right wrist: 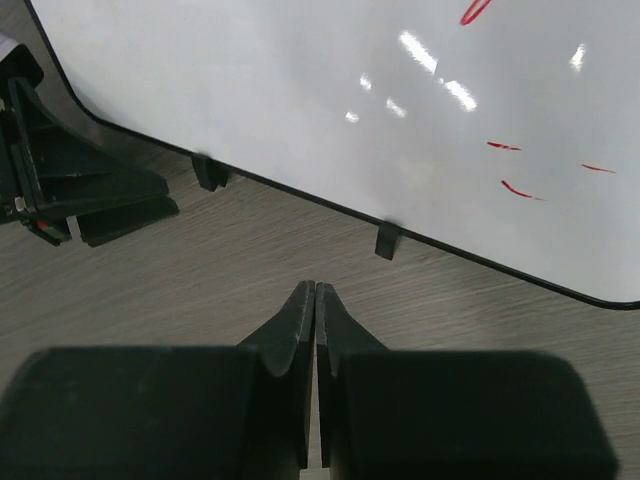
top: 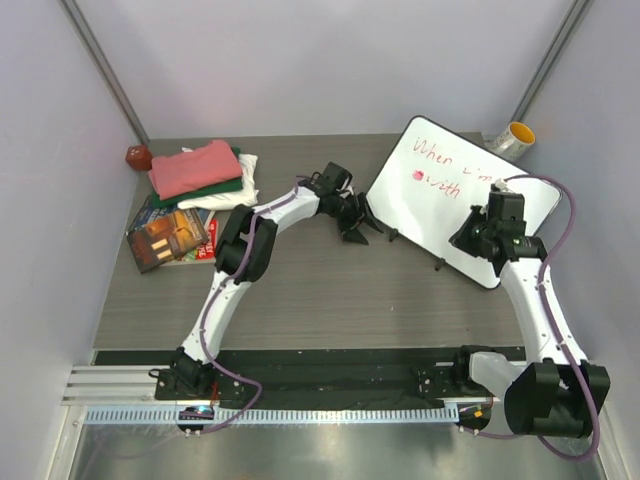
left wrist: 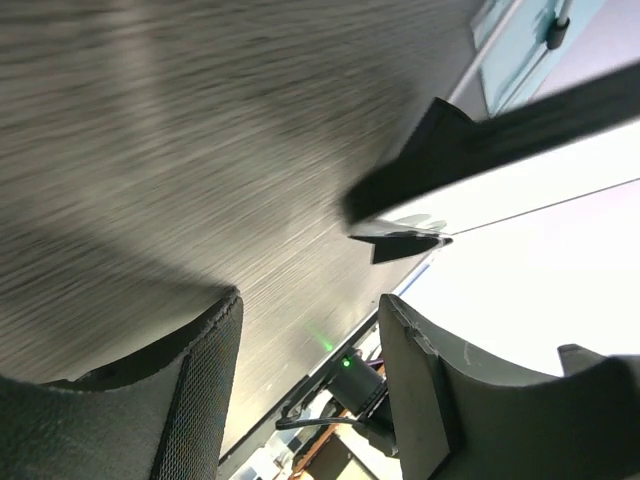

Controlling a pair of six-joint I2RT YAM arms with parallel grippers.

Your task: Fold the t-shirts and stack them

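The t-shirts lie folded in one pile at the table's back left: a salmon-pink shirt (top: 195,168) on top, a dark green one (top: 222,188) under it, a cream-white one (top: 238,192) at the bottom. My left gripper (top: 356,224) (left wrist: 310,310) hovers at mid-table by the whiteboard's left corner, open, with nothing between its fingers. My right gripper (top: 470,238) (right wrist: 315,288) hangs over the table by the whiteboard's near edge, shut and holding nothing. Both grippers are far from the pile.
A white whiteboard (top: 450,190) (right wrist: 300,80) with red writing lies tilted at the back right on small black feet. Glossy books (top: 170,235) lie in front of the shirt pile. A dark red ball (top: 138,157) sits in the back left corner, a yellow roll (top: 516,138) at the back right.
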